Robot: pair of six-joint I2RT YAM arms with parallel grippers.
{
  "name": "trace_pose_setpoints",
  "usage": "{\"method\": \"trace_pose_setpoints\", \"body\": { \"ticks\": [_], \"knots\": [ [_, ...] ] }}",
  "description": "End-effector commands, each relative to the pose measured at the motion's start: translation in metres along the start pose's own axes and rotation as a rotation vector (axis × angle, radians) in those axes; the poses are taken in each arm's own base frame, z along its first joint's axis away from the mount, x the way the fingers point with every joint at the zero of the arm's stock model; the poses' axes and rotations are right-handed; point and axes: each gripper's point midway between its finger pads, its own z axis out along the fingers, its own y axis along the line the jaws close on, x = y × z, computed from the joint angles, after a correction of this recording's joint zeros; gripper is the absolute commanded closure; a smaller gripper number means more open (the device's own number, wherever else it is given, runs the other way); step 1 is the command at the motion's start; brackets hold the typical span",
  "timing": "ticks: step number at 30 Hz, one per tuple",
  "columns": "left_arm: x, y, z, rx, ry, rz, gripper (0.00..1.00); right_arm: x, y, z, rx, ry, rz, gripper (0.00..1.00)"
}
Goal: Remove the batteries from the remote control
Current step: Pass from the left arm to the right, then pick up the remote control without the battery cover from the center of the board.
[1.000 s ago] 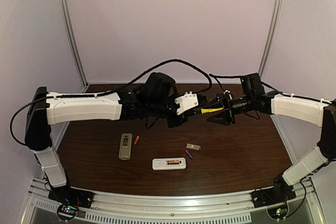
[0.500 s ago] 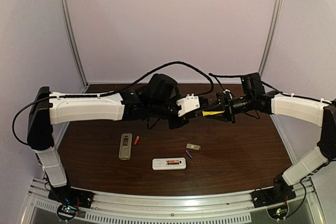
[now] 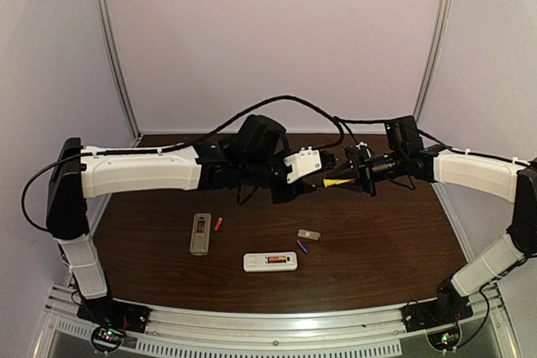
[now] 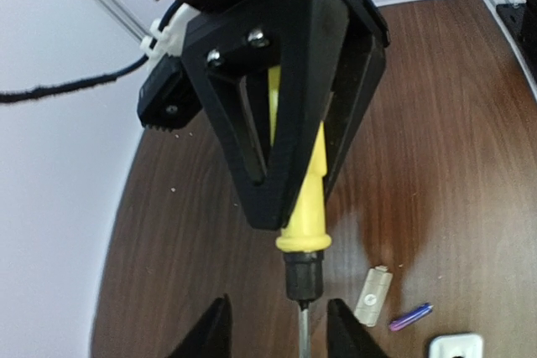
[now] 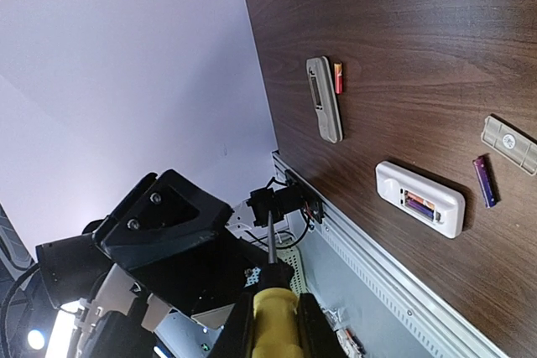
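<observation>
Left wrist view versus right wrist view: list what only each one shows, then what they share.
Only the left wrist: the left gripper's open fingertips either side of the screwdriver shaft. Only the right wrist: the grey remote, the red battery beside it, and the white remote with its open bay and batteries inside. Both: the left gripper, the right gripper shut on the screwdriver's yellow handle, the grey cover plate, the loose purple battery, the table.
</observation>
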Motion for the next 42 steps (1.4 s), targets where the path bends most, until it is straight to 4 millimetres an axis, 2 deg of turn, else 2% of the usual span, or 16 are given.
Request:
{"method": "trace_pose_setpoints", "body": {
  "ticks": [1, 6, 16, 23, 28, 31, 42],
  "knots": [
    [-0.017, 0.010, -0.016, -0.031, -0.033, 0.003, 0.45, -0.001, 0.018, -0.005, -0.015, -0.022, -0.061, 1.00],
    [-0.008, 0.007, -0.039, -0.043, -0.022, -0.033, 0.35, 0.001, 0.026, -0.009, -0.018, -0.036, -0.120, 1.00],
    [0.014, 0.005, -0.085, -0.041, 0.001, -0.155, 0.32, 0.008, 0.031, -0.017, 0.010, -0.056, -0.230, 1.00],
    [0.026, 0.017, -0.109, -0.118, -0.006, -0.276, 0.26, 0.015, 0.034, -0.023, 0.053, -0.042, -0.287, 1.00],
    [0.037, 0.024, -0.119, -0.134, 0.011, -0.392, 0.14, 0.022, 0.038, -0.031, 0.098, -0.047, -0.347, 1.00],
    [0.045, 0.019, -0.119, -0.116, 0.020, -0.444, 0.10, 0.025, 0.038, -0.035, 0.116, -0.054, -0.367, 1.00],
    [0.046, -0.006, -0.126, -0.007, 0.000, -0.571, 0.08, 0.035, 0.014, -0.040, 0.186, -0.061, -0.330, 1.00]
  ]
}}
